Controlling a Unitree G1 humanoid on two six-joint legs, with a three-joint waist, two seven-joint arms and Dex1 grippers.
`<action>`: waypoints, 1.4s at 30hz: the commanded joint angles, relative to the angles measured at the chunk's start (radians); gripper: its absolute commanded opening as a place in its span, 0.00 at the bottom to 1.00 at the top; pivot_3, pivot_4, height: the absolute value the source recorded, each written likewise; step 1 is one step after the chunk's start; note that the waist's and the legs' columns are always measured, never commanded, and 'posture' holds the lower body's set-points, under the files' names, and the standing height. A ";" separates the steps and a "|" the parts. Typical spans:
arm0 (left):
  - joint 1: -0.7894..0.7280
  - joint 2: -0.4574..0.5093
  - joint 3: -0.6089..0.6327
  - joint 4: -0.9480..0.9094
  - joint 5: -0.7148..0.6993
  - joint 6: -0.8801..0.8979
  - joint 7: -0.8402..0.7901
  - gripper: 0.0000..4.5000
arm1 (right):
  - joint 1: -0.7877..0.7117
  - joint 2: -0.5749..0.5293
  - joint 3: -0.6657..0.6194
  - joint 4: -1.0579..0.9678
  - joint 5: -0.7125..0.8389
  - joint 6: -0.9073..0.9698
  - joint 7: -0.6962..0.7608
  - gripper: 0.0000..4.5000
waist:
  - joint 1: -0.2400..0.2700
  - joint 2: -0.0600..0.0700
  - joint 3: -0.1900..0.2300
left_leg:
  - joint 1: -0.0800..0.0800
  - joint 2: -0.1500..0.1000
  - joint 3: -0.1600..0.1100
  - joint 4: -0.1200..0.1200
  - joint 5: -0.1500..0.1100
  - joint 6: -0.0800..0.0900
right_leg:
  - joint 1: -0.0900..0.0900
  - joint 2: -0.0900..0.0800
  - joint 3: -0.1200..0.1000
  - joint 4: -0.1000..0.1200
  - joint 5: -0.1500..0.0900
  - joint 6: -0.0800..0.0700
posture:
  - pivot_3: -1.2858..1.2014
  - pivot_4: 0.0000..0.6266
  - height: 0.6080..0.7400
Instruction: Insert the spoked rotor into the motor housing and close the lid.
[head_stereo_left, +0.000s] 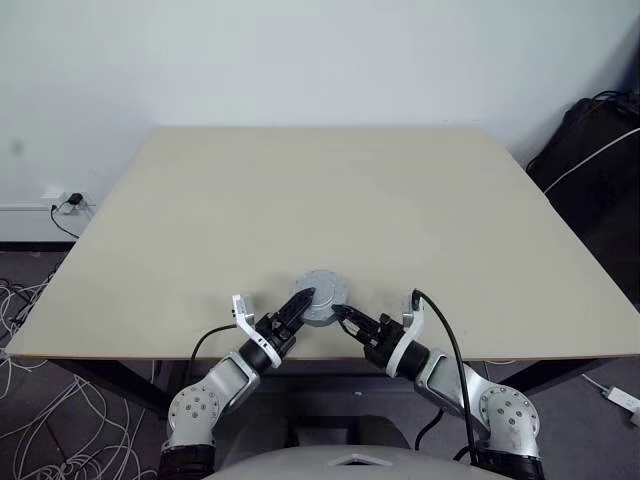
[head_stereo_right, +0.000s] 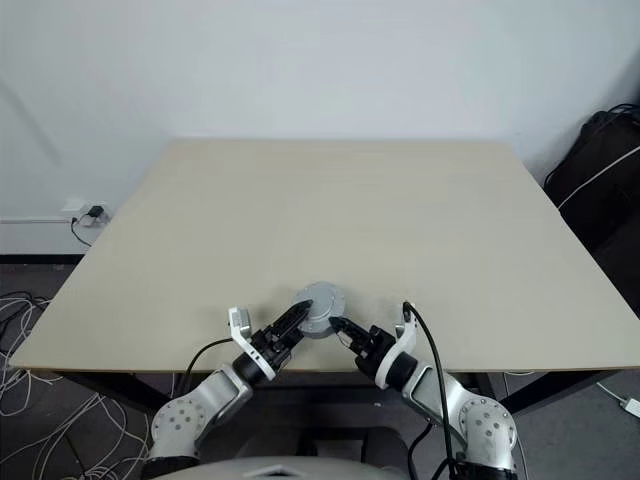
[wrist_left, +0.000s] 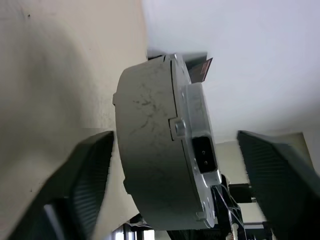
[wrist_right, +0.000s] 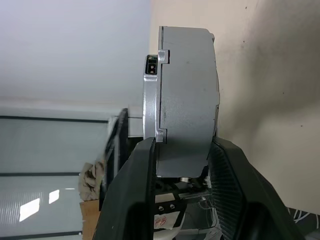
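The motor housing (head_stereo_left: 320, 297), a round grey metal assembly with the lid (wrist_right: 151, 95) seated on it, was near the front edge of the beige table (head_stereo_left: 330, 200), centred between the two arms. In the wrist views the closed unit presented as a thick grey drum with a thinner flanged plate against one face; the joint between the two parts appeared closed, and the interior was not visible, so whether the spoked rotor was inside could not be determined. The right gripper (wrist_right: 181, 155) approached from the right side, with its two black fingers (wrist_right: 135, 175) pressed against opposite flat faces of the assembly, gripping it across its thickness. The left gripper (head_stereo_left: 300, 310) approached from the left side; its fingers (wrist_left: 85, 170) stood well apart, one on either side of the assembly, with a clear gap visible at the lid side, so the jaws were open around the unit and not clamping it. A dark bag (head_stereo_left: 590, 150) stood on the floor beyond the right edge of the table, and cables (head_stereo_left: 40, 400) were on the floor at the left.
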 joint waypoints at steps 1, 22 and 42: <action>0.015 -0.111 -0.021 -0.017 -0.037 -0.013 -0.022 0.57 | -0.019 -0.001 0.009 -0.052 0.059 -0.015 0.010 0.27 | 0.003 0.000 0.000 | 0.000 0.000 0.000 0.000 0.000 0.000 | 0.000 0.000 0.000 0.000 0.000 0.000 | 0.52 0.00 1.00; -0.016 -0.098 -0.032 -0.016 -0.019 -0.120 0.005 0.48 | -0.005 -0.100 0.029 -0.152 -0.049 -0.094 0.107 0.84 | 0.009 -0.001 0.000 | 0.000 0.000 0.000 0.001 0.000 0.000 | 0.001 0.000 0.000 0.000 0.000 0.000 | 0.52 0.00 1.00; -0.449 -0.094 0.167 0.338 0.136 -0.453 0.132 0.47 | 0.098 -0.188 0.211 -0.265 -0.817 -0.530 0.242 1.00 | 0.034 -0.009 0.002 | 0.000 0.000 0.000 0.005 0.002 -0.003 | 0.002 0.003 -0.001 0.001 0.002 0.002 | 0.52 0.00 1.00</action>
